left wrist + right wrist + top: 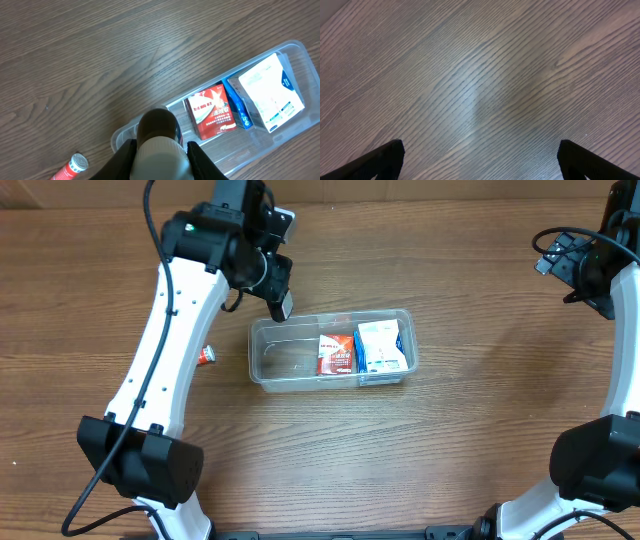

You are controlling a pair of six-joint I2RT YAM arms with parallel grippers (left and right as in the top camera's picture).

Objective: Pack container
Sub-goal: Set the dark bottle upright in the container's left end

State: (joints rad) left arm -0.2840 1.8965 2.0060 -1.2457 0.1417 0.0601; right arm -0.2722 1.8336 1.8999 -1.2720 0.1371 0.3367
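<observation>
Left gripper (160, 156) clamps a white-and-brown bottle (157, 125) above the left end of the clear container (262, 368) on the wooden table (450, 440). A red box (211, 111) and a white-blue box (270, 92) fill its right half. Well right of it, the right gripper (480, 160) gapes empty.

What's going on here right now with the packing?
The left gripper is shut on a brown-and-white bottle, holding it above the empty left end of the clear container. A red box and a blue-and-white box already lie in its right half. A red-and-white tube lies on the table outside, to its left. The right gripper is open over the table, holding nothing.
</observation>
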